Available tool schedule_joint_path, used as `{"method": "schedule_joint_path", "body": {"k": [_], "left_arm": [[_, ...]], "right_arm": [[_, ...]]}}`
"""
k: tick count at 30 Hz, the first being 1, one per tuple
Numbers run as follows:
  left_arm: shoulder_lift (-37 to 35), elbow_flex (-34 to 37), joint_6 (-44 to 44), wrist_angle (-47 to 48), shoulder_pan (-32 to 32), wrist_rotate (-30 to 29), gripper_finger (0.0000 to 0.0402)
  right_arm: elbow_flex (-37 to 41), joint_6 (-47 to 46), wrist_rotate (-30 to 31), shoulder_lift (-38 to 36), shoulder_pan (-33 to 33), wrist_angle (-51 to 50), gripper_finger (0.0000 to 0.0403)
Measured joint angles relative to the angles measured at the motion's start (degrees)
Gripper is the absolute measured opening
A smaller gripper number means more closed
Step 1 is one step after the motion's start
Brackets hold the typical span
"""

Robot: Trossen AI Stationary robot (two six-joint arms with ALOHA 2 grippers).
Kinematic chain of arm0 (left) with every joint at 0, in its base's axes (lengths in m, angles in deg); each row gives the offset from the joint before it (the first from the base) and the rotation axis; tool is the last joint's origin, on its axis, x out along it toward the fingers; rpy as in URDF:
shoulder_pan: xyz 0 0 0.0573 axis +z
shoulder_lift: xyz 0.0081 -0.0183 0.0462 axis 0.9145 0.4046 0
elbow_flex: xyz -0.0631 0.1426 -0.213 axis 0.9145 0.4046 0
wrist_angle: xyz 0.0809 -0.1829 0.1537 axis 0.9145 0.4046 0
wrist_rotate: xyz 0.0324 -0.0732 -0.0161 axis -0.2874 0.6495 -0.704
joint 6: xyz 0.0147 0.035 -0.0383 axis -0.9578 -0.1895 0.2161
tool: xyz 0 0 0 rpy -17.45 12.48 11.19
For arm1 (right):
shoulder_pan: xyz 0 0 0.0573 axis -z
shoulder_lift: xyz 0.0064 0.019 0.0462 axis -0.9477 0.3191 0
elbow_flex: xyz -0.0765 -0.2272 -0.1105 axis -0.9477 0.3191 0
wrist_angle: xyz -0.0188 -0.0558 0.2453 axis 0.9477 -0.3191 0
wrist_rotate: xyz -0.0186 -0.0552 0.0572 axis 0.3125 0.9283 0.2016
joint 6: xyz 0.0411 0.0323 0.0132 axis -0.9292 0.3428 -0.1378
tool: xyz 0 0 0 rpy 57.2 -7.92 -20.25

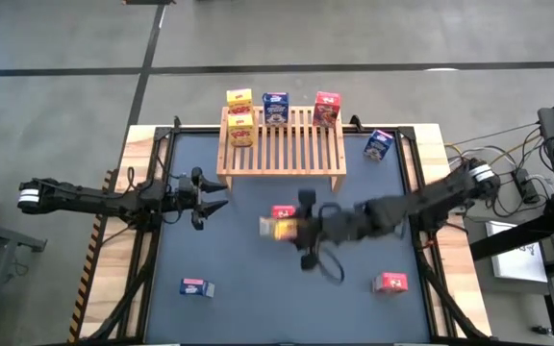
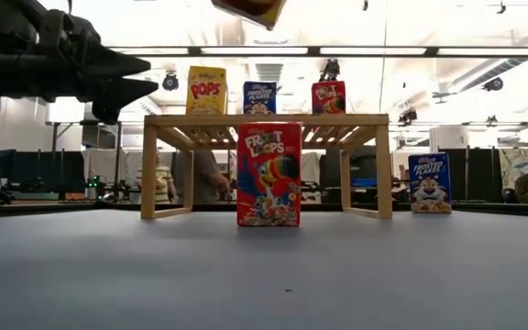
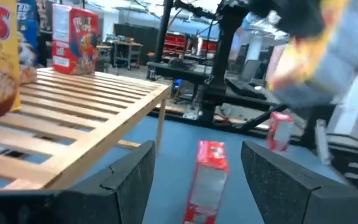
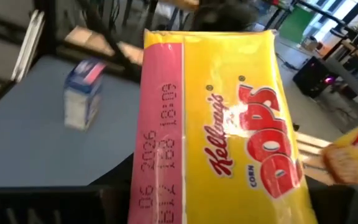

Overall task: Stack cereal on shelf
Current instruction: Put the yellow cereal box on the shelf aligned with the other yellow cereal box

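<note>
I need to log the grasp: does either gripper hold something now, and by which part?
The right gripper holds a yellow cereal box above the table; which part of the box it grips cannot be told. The left gripper is open and holds nothing.

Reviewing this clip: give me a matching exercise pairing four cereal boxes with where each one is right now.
Boxes:
1. yellow Corn Pops box
2. red Froot Loops box
3. blue Frosted Flakes box
4. red box

Places:
A. on the shelf
B. on the mat right of the shelf
C. held in the right end effector
D. standing on the mat in front of the shelf

Pairs: 1-C, 2-D, 3-B, 4-A
</note>
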Motion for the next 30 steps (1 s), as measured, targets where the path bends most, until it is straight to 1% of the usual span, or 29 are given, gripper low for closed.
{"method": "schedule_joint_path", "body": {"k": [2, 4, 6, 8, 11, 13, 18, 22, 28, 30], "left_arm": [[-0.25, 0.02, -1.07, 0.76, 0.0, -2.2, 0.0223], [-0.25, 0.15, -1.61, 2.09, 0.02, -6.0, 0.0223], [-0.22, 0.22, -1.72, 3.79, 0.01, -9.84, 0.0223], [-0.33, 0.22, -1.79, 4.45, 0.02, -11.94, 0.0223], [-0.52, 0.22, -2.14, 4.53, 0.02, -12.54, 0.0223], [-0.94, 0.22, -2.2, 4.55, 0.02, -13.2, 0.0223], [-2.08, 0.24, -3.49, 4.89, 0.02, -14.27, 0.0223], [-3.63, 0.26, -5.09, 7.01, 0.02, -14.38, 0.0223], [-7.35, 0.27, -7.68, 7.14, 0.02, -15.82, 0.0223], [-8.8, 0.28, -8.32, 7.2, 0.02, -15.82, 0.0223]], "right_arm": [[0.0, 0.07, -3.94, -1.58, 3.55, 0.76, 0.0144], [-0.16, 0.31, -6.63, -2.37, 7.0, 1.7, 0.0142], [-0.83, 0.94, -9.31, -2.44, 10.14, 2.67, 0.0141], [-1.95, 1.51, -11.71, -2.13, 13.04, 2.57, 0.0141], [-3.92, 1.62, -16.19, -0.75, 16.65, 3.11, 0.0144], [-5.39, 2.05, -18.07, 0.85, 18.44, 3.04, 0.0146], [-10.24, 3.68, -18.98, 6.09, 21.81, 2.7, 0.0147], [-15.44, 4.85, -19.09, 11.33, 23.93, 1.03, 0.0148], [-24.93, 5.46, -23.37, 19.35, 27.2, -5.17, 0.0148], [-28.42, 5.49, -23.65, 21.67, 28.25, -8.35, 0.0148]]}}
